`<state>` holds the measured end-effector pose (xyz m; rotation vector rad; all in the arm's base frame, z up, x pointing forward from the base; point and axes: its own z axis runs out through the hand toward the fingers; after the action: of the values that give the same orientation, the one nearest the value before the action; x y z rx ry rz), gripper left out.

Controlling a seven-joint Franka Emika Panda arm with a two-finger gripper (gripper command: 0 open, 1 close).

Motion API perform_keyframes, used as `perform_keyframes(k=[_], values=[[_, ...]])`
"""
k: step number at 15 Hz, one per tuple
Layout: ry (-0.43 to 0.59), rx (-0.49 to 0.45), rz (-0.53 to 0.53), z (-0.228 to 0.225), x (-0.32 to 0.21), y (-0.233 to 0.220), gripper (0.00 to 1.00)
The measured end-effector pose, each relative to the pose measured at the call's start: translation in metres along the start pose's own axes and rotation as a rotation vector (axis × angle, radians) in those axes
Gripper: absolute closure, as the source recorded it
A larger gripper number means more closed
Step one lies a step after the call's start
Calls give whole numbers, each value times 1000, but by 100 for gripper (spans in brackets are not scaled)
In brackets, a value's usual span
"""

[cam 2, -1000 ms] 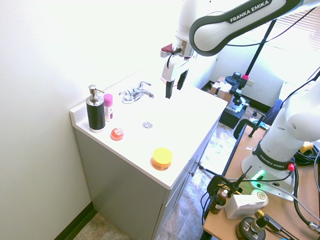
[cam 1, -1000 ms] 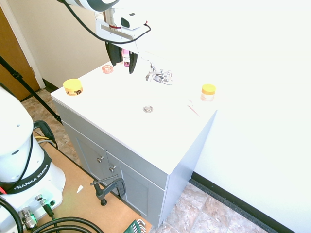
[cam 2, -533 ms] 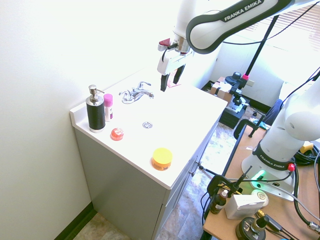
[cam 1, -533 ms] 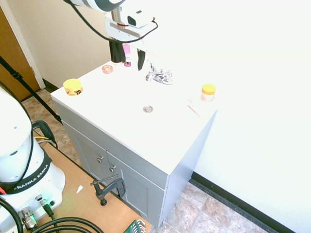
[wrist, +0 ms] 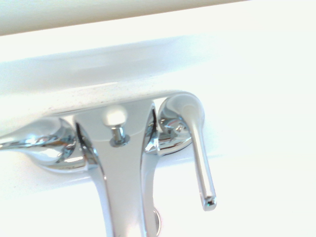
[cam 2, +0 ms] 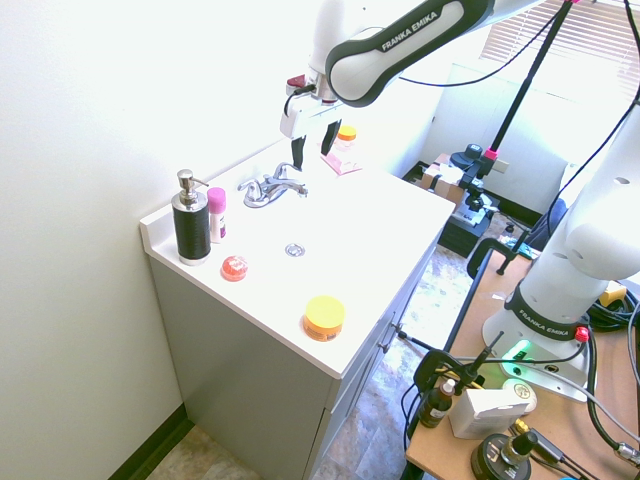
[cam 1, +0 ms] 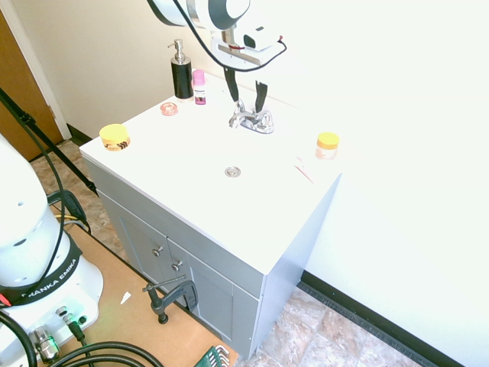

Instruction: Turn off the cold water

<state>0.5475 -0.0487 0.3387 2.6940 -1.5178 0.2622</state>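
A chrome two-handle faucet (cam 1: pixel 250 119) stands at the back of the white vanity top (cam 1: pixel 191 176), close to the wall. My gripper (cam 1: pixel 246 95) hangs open just above it, one finger on each side of the faucet's width, touching nothing. From the other side, the gripper (cam 2: pixel 311 148) sits over the faucet (cam 2: pixel 272 186). The wrist view shows the spout (wrist: pixel 121 168) in the middle, one lever handle (wrist: pixel 197 148) swung forward beside it, and the other handle (wrist: pixel 44 145) partly cut off. No running water shows.
A black soap dispenser (cam 1: pixel 181 74) and a pink bottle (cam 1: pixel 199 86) stand at the back corner. A red disc (cam 1: pixel 169 108), a yellow tub (cam 1: pixel 114 137) and an orange-lidded jar (cam 1: pixel 327 144) sit on the top. The drain (cam 1: pixel 232 172) lies mid-basin.
The gripper has travelled from over the basin across toward the wall and now hangs over the faucet. It stayed open throughout.
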Motion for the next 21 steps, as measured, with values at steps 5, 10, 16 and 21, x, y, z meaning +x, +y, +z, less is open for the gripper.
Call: perform_keyframes(k=[5,10,16,21], values=[[18,-24,36,34,20,-3,0],[28,-37,63,43,37,3,0],[70,-49,81,47,61,15,0],[97,-42,101,52,83,-3,0]])
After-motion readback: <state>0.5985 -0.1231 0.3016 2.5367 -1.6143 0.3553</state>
